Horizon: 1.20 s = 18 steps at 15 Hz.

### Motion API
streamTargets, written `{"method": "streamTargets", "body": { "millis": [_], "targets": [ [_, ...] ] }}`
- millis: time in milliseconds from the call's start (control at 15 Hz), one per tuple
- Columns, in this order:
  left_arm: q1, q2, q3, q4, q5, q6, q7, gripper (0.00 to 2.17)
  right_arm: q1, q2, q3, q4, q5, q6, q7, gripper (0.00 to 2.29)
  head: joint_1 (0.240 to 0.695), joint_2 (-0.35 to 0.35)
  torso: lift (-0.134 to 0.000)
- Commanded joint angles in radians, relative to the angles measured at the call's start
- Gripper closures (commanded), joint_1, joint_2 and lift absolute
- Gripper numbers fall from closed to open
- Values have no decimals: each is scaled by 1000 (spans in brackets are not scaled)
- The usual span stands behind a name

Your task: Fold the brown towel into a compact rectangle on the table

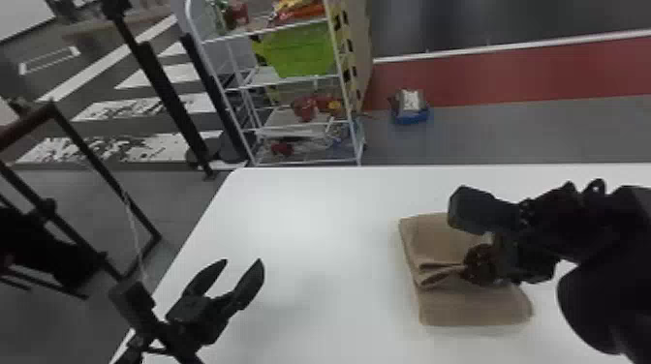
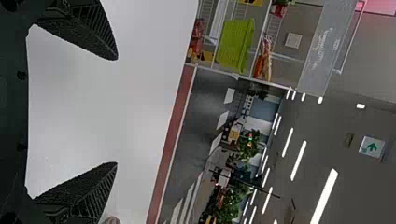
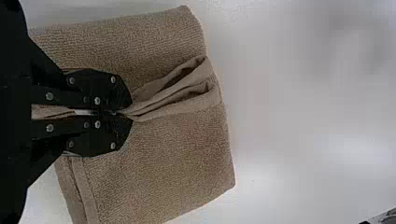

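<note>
On the right part of the white table lies the brown towel [image 1: 470, 310], folded into a thick layered pad, its upper layer bunched into creases. My right gripper [image 1: 477, 271] is over the towel's middle. Seen from the right wrist, that gripper [image 3: 126, 113] is shut on a pinched fold of the towel [image 3: 163, 172], with creases fanning out from the fingertips. Off to the left, above the table's left part, my left gripper [image 1: 244, 266] stands open and holds nothing. The left wrist view has this gripper [image 2: 116, 112] with its two fingers wide apart over bare white surface.
The white table [image 1: 310, 213] has its left edge near my left arm. Behind it stands a wire shelf [image 1: 295, 162] with a green basket [image 1: 302, 51]. A blue-based bundle [image 1: 410, 109] lies on the floor. Dark metal frames [image 1: 92, 164] stand at the left.
</note>
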Motion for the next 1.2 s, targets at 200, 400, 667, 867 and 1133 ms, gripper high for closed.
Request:
{"method": "streamTargets", "body": {
  "millis": [200,400,667,867,1133],
  "targets": [
    [2,-3,-3,-20,0,3,-96,83,16,-5,-46,-100,-46,7,1,1413,695,350,-123],
    [6,-3,-28,-42,-10,40,-161,83,29,-9,-86,-168,-72,22,3,1413,695,350,-123],
    [-8,-3,-97,-46,-24,178,-250,80,60,-23,-133,-237,-103,22,4,1413,695,350,-123],
    [-17,-3,-187,-73,-38,230,-196,80,82,-23,-173,-289,-129,22,3,1413,695,316,-123],
    [-40,-3,-290,-86,-84,230,-93,80,129,-55,-215,-392,-182,37,10,1413,695,252,-123]
  ]
}}
